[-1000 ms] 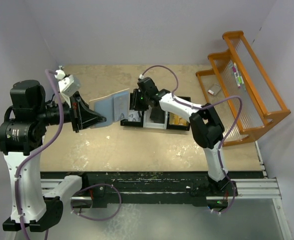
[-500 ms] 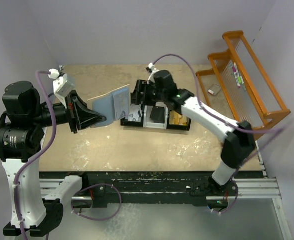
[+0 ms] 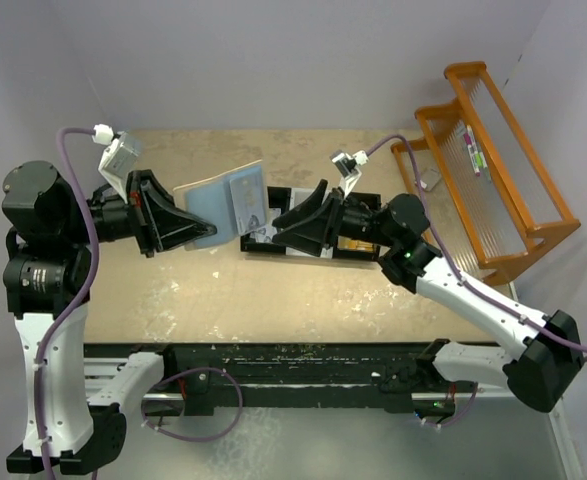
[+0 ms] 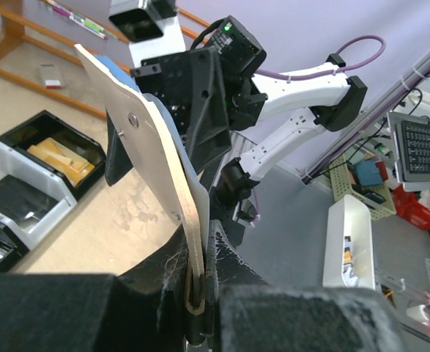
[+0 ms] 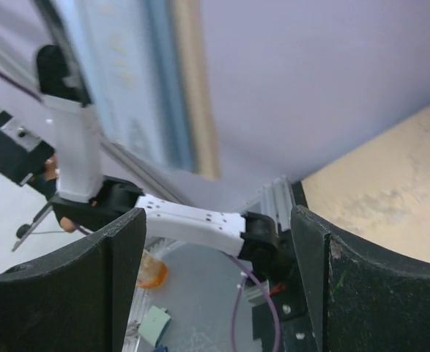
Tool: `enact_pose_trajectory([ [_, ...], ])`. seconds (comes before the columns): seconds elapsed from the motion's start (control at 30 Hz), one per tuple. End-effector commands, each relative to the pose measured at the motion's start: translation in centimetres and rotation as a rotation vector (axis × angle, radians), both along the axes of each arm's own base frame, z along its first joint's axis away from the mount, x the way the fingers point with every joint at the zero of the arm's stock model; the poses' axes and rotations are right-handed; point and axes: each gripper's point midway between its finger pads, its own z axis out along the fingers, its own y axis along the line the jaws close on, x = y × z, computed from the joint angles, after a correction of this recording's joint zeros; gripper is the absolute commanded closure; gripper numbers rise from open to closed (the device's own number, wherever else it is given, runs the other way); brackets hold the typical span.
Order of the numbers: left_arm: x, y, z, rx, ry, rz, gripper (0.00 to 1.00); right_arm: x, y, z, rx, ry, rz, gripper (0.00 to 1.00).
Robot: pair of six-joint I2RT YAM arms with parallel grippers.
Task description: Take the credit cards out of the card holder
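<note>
Right pincer swung off the tray, now gaping, seemingly empty; left pincer clamps card holder.

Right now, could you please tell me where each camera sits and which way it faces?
Top external: above and behind the robot, looking down at the table; both arms show, left gripper clamping the card holder, right gripper open facing it.
Left wrist: looks along its own fingers, past the card holder, to the right arm.
Right wrist: looks between its own open fingers at the blurred card holder and left arm.
Shared: all three show the card holder.
</note>
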Motion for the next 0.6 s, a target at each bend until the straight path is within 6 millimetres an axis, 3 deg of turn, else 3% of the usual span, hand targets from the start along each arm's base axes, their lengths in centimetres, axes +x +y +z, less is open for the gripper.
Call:
enact_pose_trajectory([
  [0.0, -0.4, -0.2, 0.9, -0.025, -0.013, -0.046, 1.0, -3.6, -0.9, 6.3, 0.194, -0.158, 0.105, 0.18],
  [0.17, -0.8, -0.3, 0.7, -0.034, 0.009, -0.078, 1.0, -3.0, 0.0, 7.2, 0.214, -0.129, 0.113, 0.19],
  [0.23, -0.8, -0.3, 0.7, -0.034, 0.009, -0.078, 1.0, -3.1, 0.1, 8.6, 0.243, -0.144, 0.125, 0.2],
  [0.43, -1.1, -0.3, 0.7, -0.034, 0.01, -0.091, 1.0, -2.9, 1.1, 9.1, 0.245, -0.128, 0.144, 0.22],
  [0.57, -1.0, -0.3, 0.5, -0.033, 0.011, -0.091, 1.0, -3.4, 1.2, 9.7, 0.26, -0.133, 0.165, 0.34],
])
